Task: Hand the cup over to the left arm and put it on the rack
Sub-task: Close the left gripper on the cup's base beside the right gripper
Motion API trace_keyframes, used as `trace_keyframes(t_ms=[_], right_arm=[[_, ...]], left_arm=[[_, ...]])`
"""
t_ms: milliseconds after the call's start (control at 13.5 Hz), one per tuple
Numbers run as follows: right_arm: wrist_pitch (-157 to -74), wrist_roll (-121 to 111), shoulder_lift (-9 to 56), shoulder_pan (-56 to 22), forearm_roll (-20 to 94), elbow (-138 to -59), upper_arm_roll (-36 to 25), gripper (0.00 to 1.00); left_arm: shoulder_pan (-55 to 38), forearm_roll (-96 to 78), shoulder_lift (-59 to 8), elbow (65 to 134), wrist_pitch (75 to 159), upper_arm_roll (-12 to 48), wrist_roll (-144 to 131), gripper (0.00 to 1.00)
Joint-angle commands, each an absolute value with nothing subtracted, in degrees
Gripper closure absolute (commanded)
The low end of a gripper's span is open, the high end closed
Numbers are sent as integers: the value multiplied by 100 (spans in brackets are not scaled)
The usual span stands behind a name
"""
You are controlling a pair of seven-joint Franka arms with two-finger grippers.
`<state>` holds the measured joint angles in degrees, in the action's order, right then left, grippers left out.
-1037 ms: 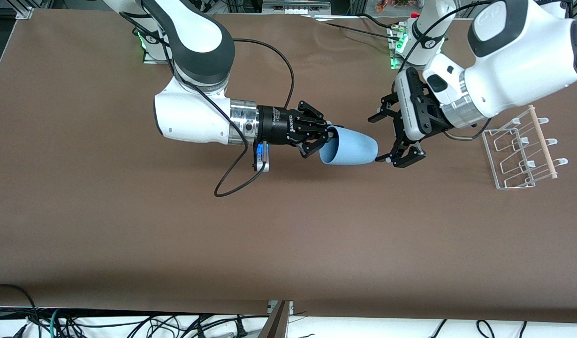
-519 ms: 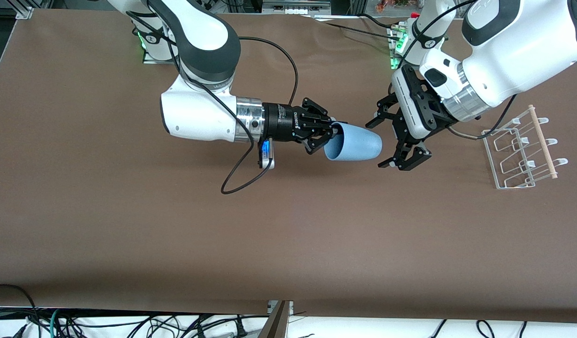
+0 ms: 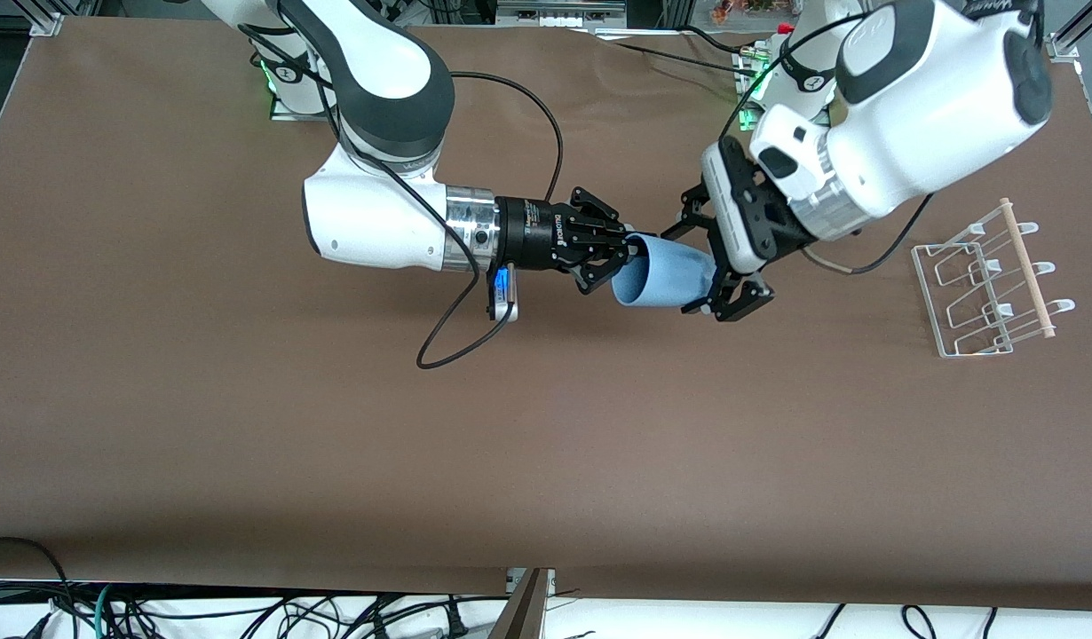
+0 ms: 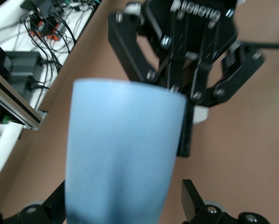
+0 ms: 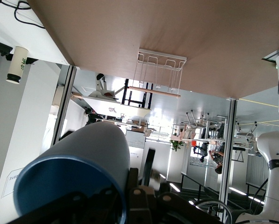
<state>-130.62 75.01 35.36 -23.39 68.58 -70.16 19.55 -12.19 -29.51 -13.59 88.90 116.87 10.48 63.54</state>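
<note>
Right gripper [image 3: 619,259] clamps the rim of the sideways cup [image 3: 666,282], apparently empty; left gripper [image 3: 708,271] spread around its base. Rack [image 3: 990,282] well apart, bare table [image 3: 244,426] around.

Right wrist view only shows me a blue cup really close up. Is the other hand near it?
Observer: Yes. The left hand is around the closed end of the cup, with a finger on either side.
Operator: Is it squeezing?
Observer: Not that I can see. The left wrist view shows a gap between one finger and the cup.
Operator: So who's holding it?
Observer: The right hand pinches the rim, and the cup lies sideways in the air above the table.
</note>
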Motion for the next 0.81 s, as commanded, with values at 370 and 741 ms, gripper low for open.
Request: trace_keyframes(t_ms=[370, 741], right_arm=[[-13078, 7497, 3639, -2312, 6943, -6855, 1978, 87], [-13078, 7550, 3630, -2268, 6926, -6786, 1951, 1]], left_arm=[[-1371, -2558, -1644, 8569, 11751, 1134, 6091, 95], [-1354, -2558, -1626, 8535, 11742, 1178, 6108, 100]])
